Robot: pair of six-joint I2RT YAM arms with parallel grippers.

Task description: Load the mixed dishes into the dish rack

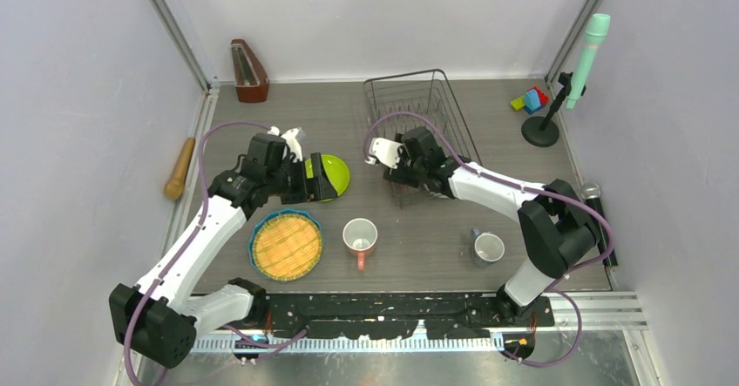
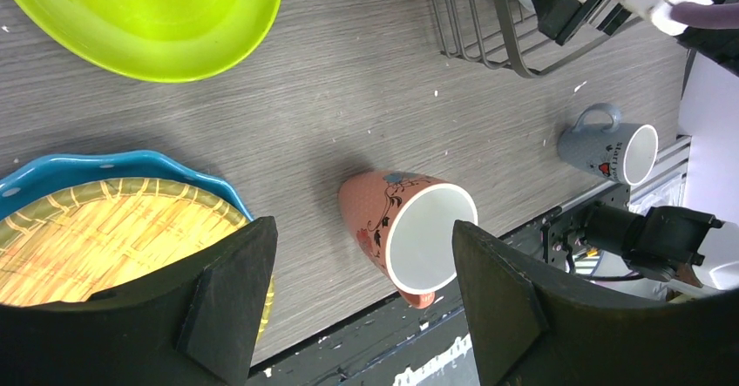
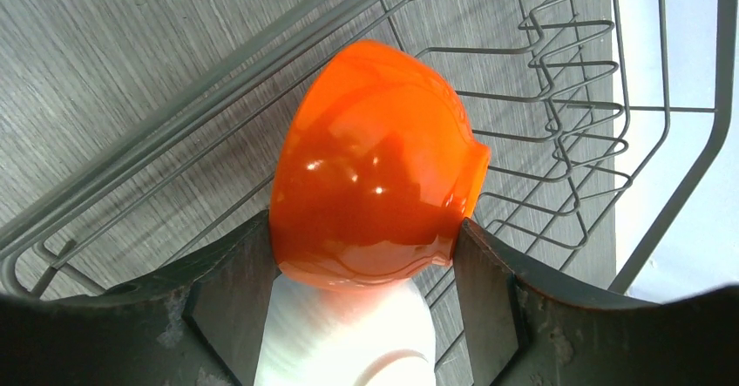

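While my right gripper [image 3: 362,227] hangs over the near end of the dish rack [image 1: 405,78], its fingers stand wide and clasp the orange bowl [image 3: 375,168] across its body. The bowl is tilted, with its foot pointing to the right in my wrist view, and it sits inside the rack's wires. A white bowl [image 3: 349,338] shows blurred below it, also in the rack; I cannot tell whether the two touch.

**Step in hand (judged):** seating the orange bowl in the rack.

**Next move (judged):** part the fingers, then rise straight up clear of the rim wires.

My left gripper [image 2: 364,229] is parted and empty, poised left of the rack. Four dishes lie outside the rack:
- the blue-rimmed plate with yellow woven centre [image 2: 96,229], nearer than the rack and to its left;
- the lime-green plate [image 2: 148,11], just left of the rack's near corner;
- the pink floral mug [image 2: 375,207], nearer than the rack and under the gap between my left fingers, well apart from them;
- the small grey-blue mug [image 2: 610,146], nearer than the rack and to its right.

**Setting:** pale walls [image 1: 87,98] enclose a grey wood-grain table [image 1: 418,255].
- A mint-green microphone on a black stand [image 1: 588,46] is right of the rack.
- A wooden rolling pin [image 1: 180,168] is far to the rack's left.
- A brown wooden metronome-like block [image 1: 249,72] is beyond the rack's left side.
- Coloured toy blocks [image 1: 530,100] are just right of the rack.
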